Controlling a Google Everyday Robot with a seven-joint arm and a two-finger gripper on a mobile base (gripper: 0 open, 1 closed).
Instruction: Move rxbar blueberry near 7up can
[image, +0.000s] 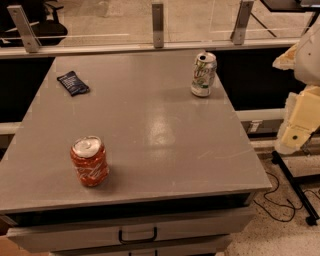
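Currently rxbar blueberry (73, 83) lies flat at the far-left corner of the counter (165, 125), well apart from the upright 7up can (203, 74) at far right. End effector (300, 125) hangs beyond the counter's right edge, holding nothing visible; spread wide open.

The rxbar blueberry (73, 83) left, 7up can (203, 74) right — jaws far right.

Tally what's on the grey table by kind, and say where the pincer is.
Drink cans: 2 (dented white-and-green 7up can; orange-red can)
Snack bars: 1 (flat navy-blue rxbar blueberry)
Total: 3
The cream pincer hangs off the right edge of the grey table, away from all three.
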